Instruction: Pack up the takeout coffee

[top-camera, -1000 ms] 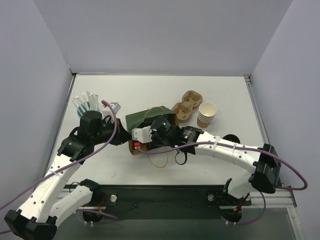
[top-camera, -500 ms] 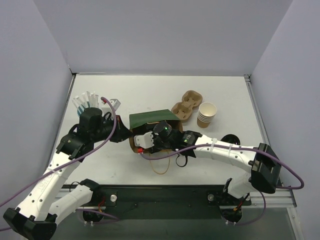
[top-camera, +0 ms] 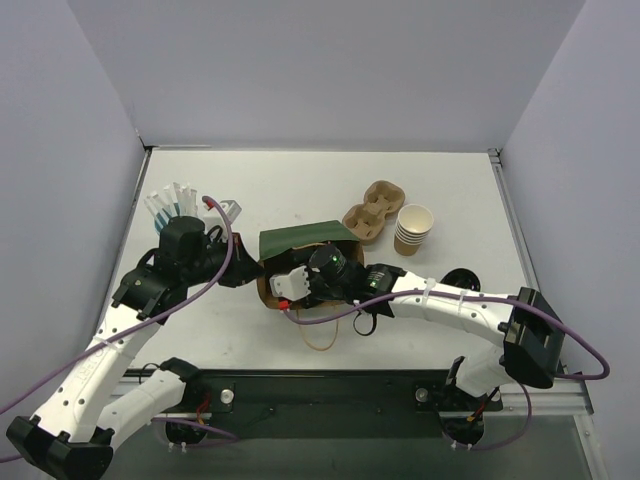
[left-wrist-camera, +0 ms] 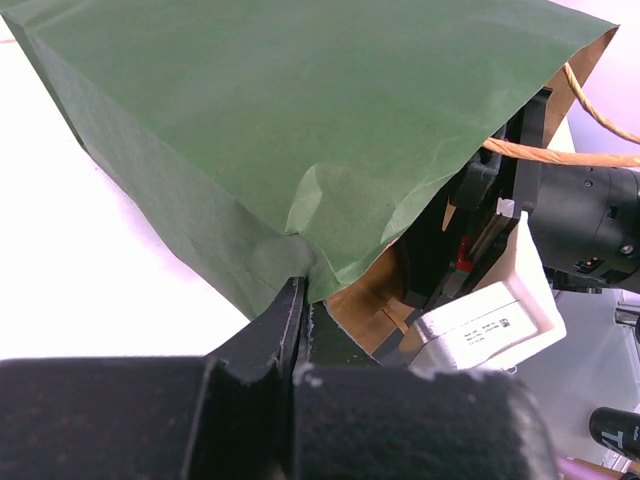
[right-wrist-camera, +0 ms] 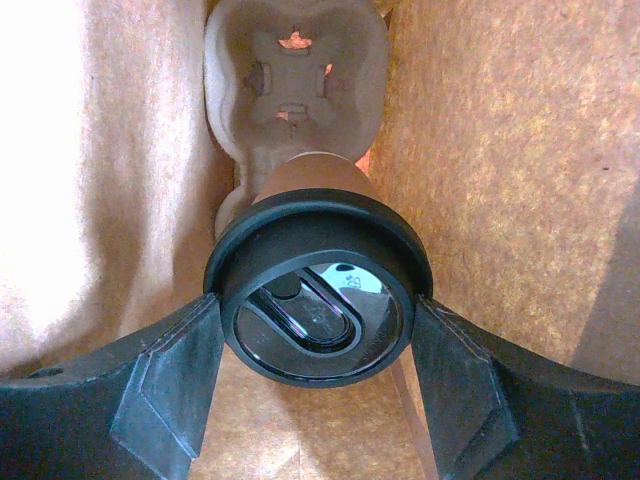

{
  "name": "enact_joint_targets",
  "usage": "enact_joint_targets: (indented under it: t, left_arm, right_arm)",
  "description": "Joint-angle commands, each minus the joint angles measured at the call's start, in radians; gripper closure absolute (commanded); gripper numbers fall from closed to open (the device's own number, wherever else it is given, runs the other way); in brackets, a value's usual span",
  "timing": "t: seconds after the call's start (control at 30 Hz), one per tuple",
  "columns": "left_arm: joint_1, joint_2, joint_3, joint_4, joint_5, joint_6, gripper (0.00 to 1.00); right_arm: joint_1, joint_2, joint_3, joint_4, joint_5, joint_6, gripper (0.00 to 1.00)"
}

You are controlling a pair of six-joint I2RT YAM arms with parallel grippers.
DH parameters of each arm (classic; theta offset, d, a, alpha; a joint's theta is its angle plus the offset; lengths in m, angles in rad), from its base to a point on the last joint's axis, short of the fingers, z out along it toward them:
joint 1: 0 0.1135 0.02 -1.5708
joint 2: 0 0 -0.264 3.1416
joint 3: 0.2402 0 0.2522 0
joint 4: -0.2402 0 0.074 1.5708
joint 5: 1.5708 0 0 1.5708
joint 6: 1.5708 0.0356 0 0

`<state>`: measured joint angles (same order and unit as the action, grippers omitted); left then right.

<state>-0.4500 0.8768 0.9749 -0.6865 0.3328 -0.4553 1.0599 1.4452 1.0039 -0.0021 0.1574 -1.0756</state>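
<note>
The takeout coffee (right-wrist-camera: 315, 290) lies deep inside the paper bag (left-wrist-camera: 280, 130). Its black lid faces the right wrist camera and its brown body points toward a pulp carrier (right-wrist-camera: 295, 60) further in, near the bag's bottom. The right gripper (right-wrist-camera: 317, 322) is clamped on the coffee, with 1 finger on each side of the lid's rim. The left gripper (left-wrist-camera: 300, 312) is pinched shut on the bag's green edge, holding the mouth up and open. To do this step well, I judge the cup should go straight along its own axis into the carrier's nearer well until it seats. The fingers should part only once the cup stands by itself, with the left pinch firm so the mouth does not sag onto the right wrist. Whether the cup's base is already in that well cannot be told, since the lid hides it. From overhead the coffee is out of sight altogether, covered by the bag and the right wrist. Only a spare carrier (top-camera: 370, 215) and a stack of cups (top-camera: 413, 230) show beyond the bag.
</note>
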Motion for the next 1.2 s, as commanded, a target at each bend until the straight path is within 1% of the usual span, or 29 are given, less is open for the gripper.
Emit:
enact_joint_targets:
  t: [0.0,0.07,0.2,0.27,0.43,0.5,0.8,0.9,1.03,1.17]
  left_arm:
    - [0.005,-0.012,0.042,0.011,0.009,0.007,1.0]
    - [0.005,-0.01,0.042,0.018,0.017,0.006,1.0]
    - [0.005,-0.021,0.036,0.028,0.029,-0.003,1.0]
    - [0.005,-0.033,0.019,0.053,0.041,-0.029,1.0]
    - [0.005,-0.044,-0.028,0.123,0.084,-0.091,1.0]
    - [0.005,-0.041,-0.038,0.125,0.087,-0.089,1.0]
    - [0.005,-0.042,-0.061,0.136,0.097,-0.088,1.0]
    - [0.005,-0.042,-0.051,0.133,0.098,-0.091,1.0]
    - [0.005,-0.045,-0.056,0.131,0.1,-0.1,1.0]
    - [0.005,-0.048,-0.062,0.131,0.098,-0.105,1.0]
  right_arm:
    - [-0.017,-0.019,-0.004,0.016,0.021,-0.033,0.54]
    - [-0.024,-0.017,0.004,0.007,0.019,-0.041,0.54]
    - [-0.031,-0.003,0.039,-0.119,0.008,-0.046,0.54]
    - [-0.032,0.0,0.05,-0.136,0.007,-0.041,0.55]
    - [-0.043,0.012,0.058,-0.127,-0.004,-0.032,0.56]
    - [-0.052,0.02,0.056,-0.122,-0.016,-0.032,0.56]
    - [-0.058,0.056,0.048,-0.09,0.039,-0.049,0.57]
    - [-0.064,0.057,0.036,-0.069,0.025,-0.031,0.57]
    - [-0.064,0.075,0.033,-0.033,0.073,-0.04,0.58]
    - [-0.064,0.069,0.038,-0.022,0.088,-0.035,0.58]
